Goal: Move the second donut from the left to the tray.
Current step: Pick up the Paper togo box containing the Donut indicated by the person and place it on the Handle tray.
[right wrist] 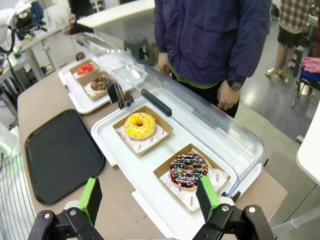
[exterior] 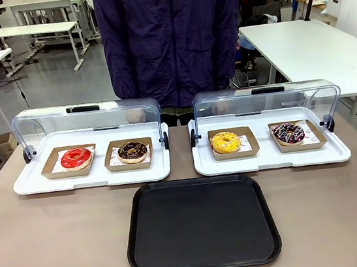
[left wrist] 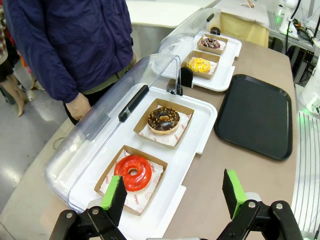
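Brown tabletop ran between the robot and a person standing at the far edge; on it two white trays had their clear lids tipped back, probably so the donuts could be reached. From the front, the chocolate donut sat in its cardboard dish at eleven o'clock from the bare black tray, which lay nearest the robot, likely set there to receive it. Seen from the left wrist, the left pincer hung wide open and empty, with the chocolate donut at twelve o'clock beyond the red donut and the black tray at two. Seen from the right wrist, the right pincer gaped empty too, with the chocolate donut far off at ten o'clock.
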Controlling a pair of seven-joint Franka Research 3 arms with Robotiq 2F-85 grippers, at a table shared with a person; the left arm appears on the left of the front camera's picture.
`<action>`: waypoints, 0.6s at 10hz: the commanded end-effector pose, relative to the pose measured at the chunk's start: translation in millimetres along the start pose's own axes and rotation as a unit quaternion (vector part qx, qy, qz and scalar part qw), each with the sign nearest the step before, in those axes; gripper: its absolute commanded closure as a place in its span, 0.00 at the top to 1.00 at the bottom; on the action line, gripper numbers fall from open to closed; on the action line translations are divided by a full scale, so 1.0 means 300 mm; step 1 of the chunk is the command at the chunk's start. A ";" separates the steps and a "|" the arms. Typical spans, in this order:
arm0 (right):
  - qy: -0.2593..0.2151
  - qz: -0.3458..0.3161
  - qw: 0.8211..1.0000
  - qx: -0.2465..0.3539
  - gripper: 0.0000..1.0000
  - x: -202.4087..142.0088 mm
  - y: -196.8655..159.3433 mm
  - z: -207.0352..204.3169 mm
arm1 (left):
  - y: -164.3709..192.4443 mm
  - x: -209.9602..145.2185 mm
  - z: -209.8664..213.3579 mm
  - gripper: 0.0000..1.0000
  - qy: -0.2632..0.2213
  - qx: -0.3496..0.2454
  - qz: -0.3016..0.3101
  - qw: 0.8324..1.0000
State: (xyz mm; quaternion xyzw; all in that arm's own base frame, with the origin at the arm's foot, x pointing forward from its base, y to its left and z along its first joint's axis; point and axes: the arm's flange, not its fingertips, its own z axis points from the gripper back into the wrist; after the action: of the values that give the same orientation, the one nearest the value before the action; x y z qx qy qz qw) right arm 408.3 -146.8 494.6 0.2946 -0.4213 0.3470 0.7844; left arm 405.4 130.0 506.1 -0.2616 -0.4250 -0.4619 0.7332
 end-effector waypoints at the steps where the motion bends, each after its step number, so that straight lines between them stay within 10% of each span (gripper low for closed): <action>1: -0.003 0.002 1.000 0.001 1.00 0.004 0.001 -0.001 | -0.002 0.006 0.001 1.00 -0.005 -0.002 -0.002 1.000; 6: -0.003 0.002 1.000 0.001 1.00 0.004 0.001 -0.001 | -0.002 0.006 0.001 1.00 -0.005 -0.002 -0.002 1.000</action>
State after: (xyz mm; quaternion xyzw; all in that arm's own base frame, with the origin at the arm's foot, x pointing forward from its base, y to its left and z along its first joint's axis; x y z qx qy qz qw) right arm 408.3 -146.8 494.6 0.2946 -0.4213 0.3470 0.7844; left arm 405.4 130.0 506.1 -0.2616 -0.4250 -0.4618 0.7332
